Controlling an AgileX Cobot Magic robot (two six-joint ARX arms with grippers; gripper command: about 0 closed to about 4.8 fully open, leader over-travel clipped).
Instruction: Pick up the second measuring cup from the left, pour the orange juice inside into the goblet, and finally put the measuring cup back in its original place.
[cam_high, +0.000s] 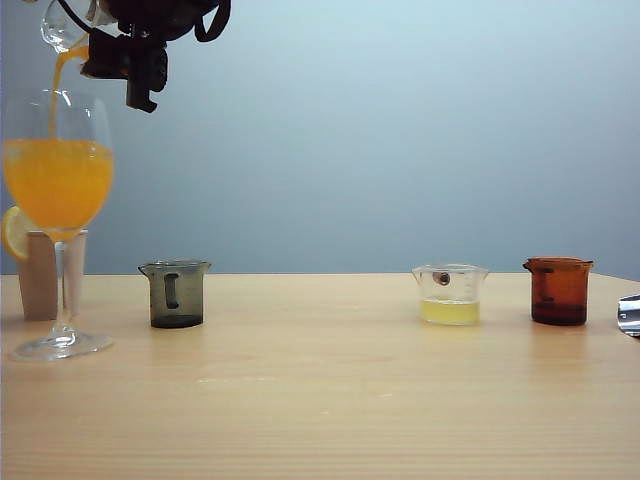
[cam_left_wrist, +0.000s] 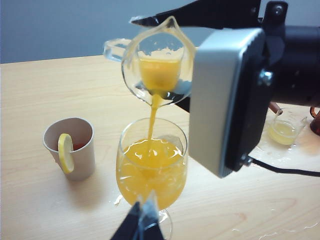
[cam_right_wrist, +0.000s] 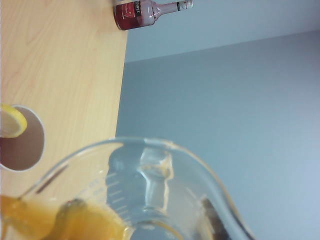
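— Any readable writing?
— Only an illegible bottle (cam_right_wrist: 150, 11) label; the cup (cam_left_wrist: 157, 67) shows faint gradation marks.
— Fingers?
— The right gripper (cam_left_wrist: 200, 60) fingers clamp the tilted cup, juice (cam_left_wrist: 152, 117) streaming into the goblet (cam_left_wrist: 151, 170) below; the left gripper (cam_left_wrist: 141, 225) fingers are shut on nothing.

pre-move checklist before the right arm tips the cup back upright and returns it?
1. Right gripper gripping second measuring cup: ok, cup held tilted above the glass.
2. Orange juice stream landing inside goblet: ok.
3. Cup emptied: not ok, juice remains at the lip.
4. Goblet upright on table: ok.
5. Return spot between grey cup and yellow-liquid cup: ok, bare.
6. Left gripper clear of goblet stem: ok.
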